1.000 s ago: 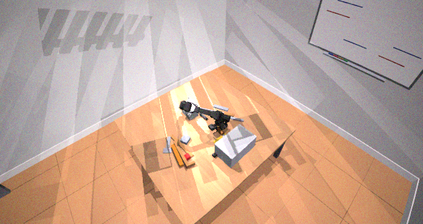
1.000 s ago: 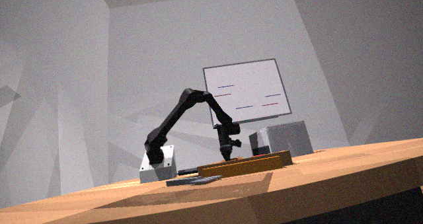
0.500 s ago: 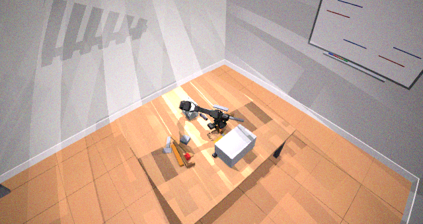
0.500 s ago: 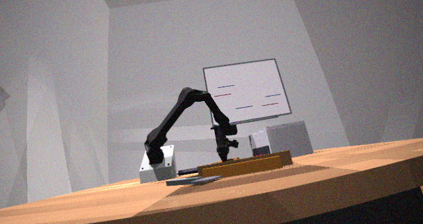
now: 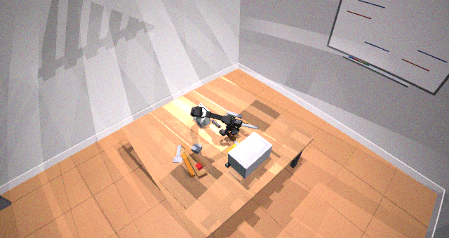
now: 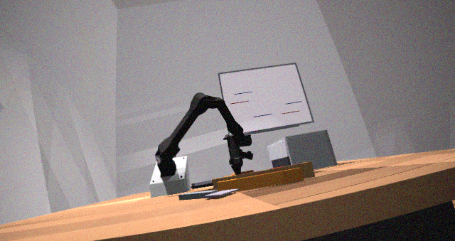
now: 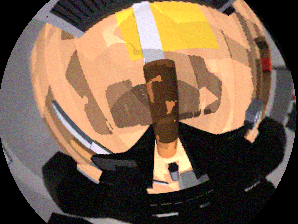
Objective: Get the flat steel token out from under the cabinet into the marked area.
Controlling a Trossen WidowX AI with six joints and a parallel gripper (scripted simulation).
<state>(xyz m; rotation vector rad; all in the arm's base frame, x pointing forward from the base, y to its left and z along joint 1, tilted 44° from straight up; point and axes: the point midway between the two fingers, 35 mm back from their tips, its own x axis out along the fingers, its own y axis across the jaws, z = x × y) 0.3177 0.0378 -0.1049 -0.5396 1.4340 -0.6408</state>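
My gripper [image 5: 229, 134] [image 6: 237, 172] [image 7: 163, 124] is shut on the brown round handle [image 7: 162, 95] of a tool with a flat pale metal blade [image 7: 148, 34]. The blade points away from the fingers, across the yellow marked area [image 7: 192, 29] [image 5: 231, 147], up to the cabinet's front. Whether its far end is under the cabinet, I cannot tell. The cabinet [image 5: 250, 149] [image 6: 311, 149] is a grey box; its dark slotted front edge shows at the top of the wrist view. The token is not visible in any view.
An orange bar [image 5: 188, 164] [image 6: 263, 180], a red block [image 5: 198, 166], a pale L-shaped piece [image 5: 178, 154] and a grey block [image 5: 196, 148] lie to one side. A long pale bar [image 5: 250, 126] lies on the arm's other side. A small black object [image 5: 227, 165] is at the cabinet's corner.
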